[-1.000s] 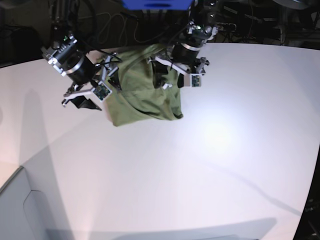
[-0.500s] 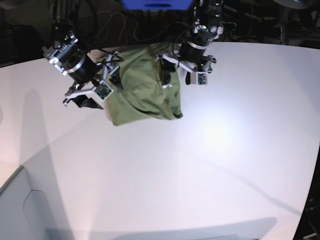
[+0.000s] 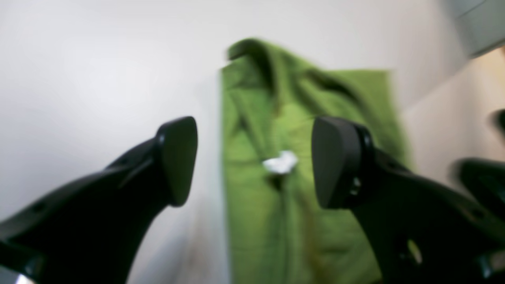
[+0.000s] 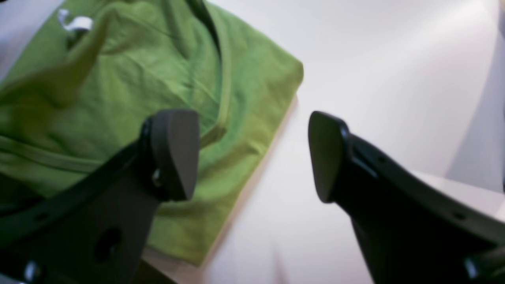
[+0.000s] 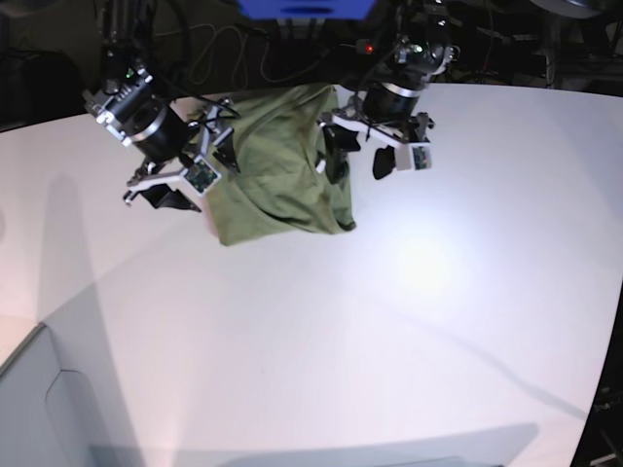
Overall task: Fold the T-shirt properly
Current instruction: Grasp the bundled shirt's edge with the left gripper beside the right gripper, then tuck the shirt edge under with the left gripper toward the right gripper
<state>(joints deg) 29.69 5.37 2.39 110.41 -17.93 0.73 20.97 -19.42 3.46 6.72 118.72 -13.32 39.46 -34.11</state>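
The olive-green T-shirt (image 5: 277, 175) lies as a folded, wrinkled bundle at the back of the white table (image 5: 389, 321). My left gripper (image 5: 358, 156) hovers open just off its right edge. In the left wrist view its fingers (image 3: 177, 157) are spread wide above the T-shirt (image 3: 276, 217) and hold nothing; the small white tag (image 3: 281, 162) shows between them. My right gripper (image 5: 190, 177) hangs open at the shirt's left edge. In the right wrist view the right gripper (image 4: 252, 156) straddles the corner of the T-shirt (image 4: 118, 98) and grips nothing.
A pale grey box (image 5: 39, 409) sits at the table's near left corner. Dark cables and equipment (image 5: 224, 49) crowd the area behind the table. Bare white table surface spreads in front and to the right of the shirt.
The left arm has drawn back to the right, off the shirt's top, with its jaws still open. The right arm has barely moved. The shirt lies as before.
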